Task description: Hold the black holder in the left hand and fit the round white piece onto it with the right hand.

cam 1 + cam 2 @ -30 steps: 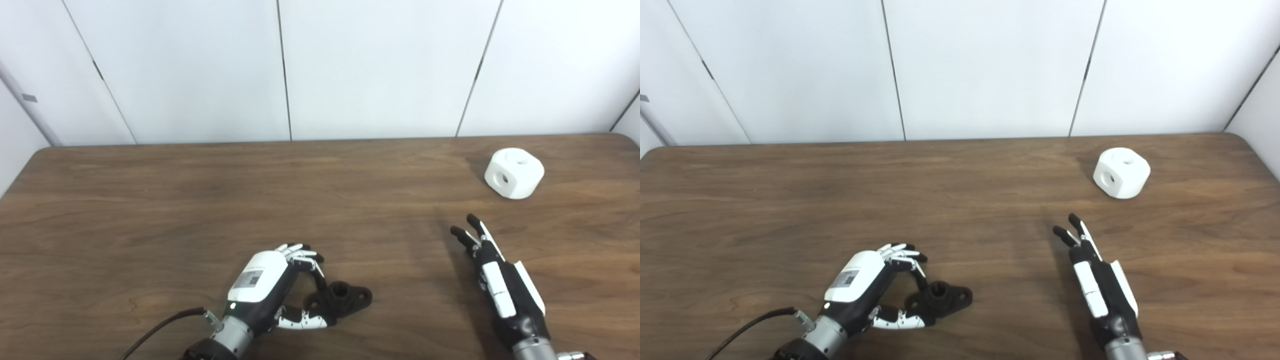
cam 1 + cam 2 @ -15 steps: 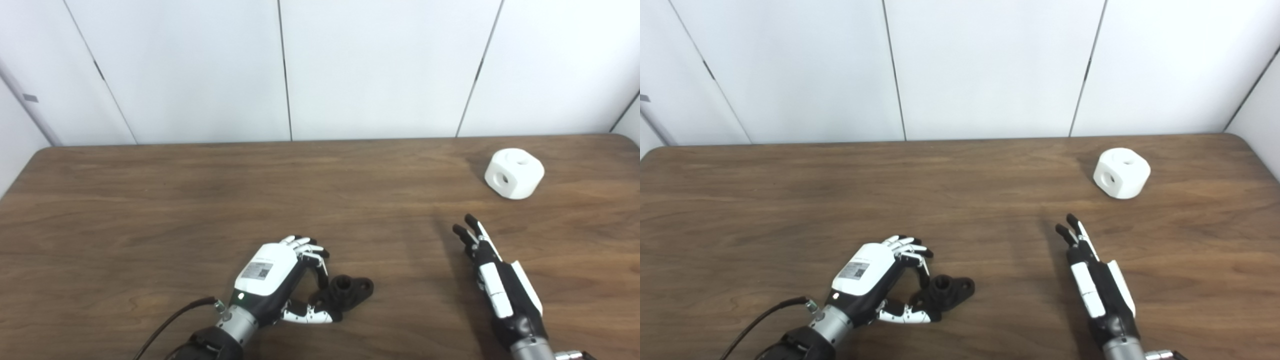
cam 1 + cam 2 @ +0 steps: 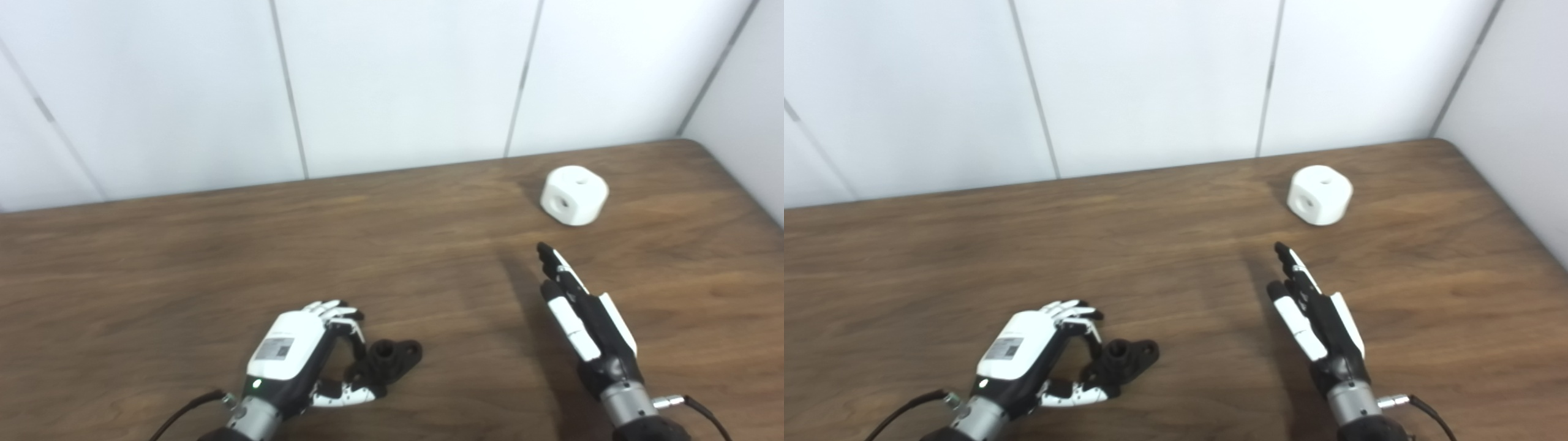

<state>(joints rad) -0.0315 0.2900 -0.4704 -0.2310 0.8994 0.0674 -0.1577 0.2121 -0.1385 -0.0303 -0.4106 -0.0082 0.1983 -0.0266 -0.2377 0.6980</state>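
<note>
The black holder (image 3: pixel 397 355) lies on the wooden table (image 3: pixel 184 257) near its front edge. My left hand (image 3: pixel 293 352) is curled round the holder's near left end, fingers above and thumb below, pinching it. The round white piece (image 3: pixel 574 195), with holes in its top and side, sits far back on the right. My right hand (image 3: pixel 582 312) lies flat and open with its fingers stretched out toward the white piece. It is well short of the piece and holds nothing.
White wall panels (image 3: pixel 398 79) rise right behind the table's far edge. A side wall (image 3: pixel 1519 122) runs along the table's right edge, close to the white piece. Cables trail from both wrists at the bottom of the picture.
The camera has swung to the right, so the whole scene sits further left. My left hand has slightly eased its pinch on the holder. My right hand's fingertips have edged slightly nearer the white piece.
</note>
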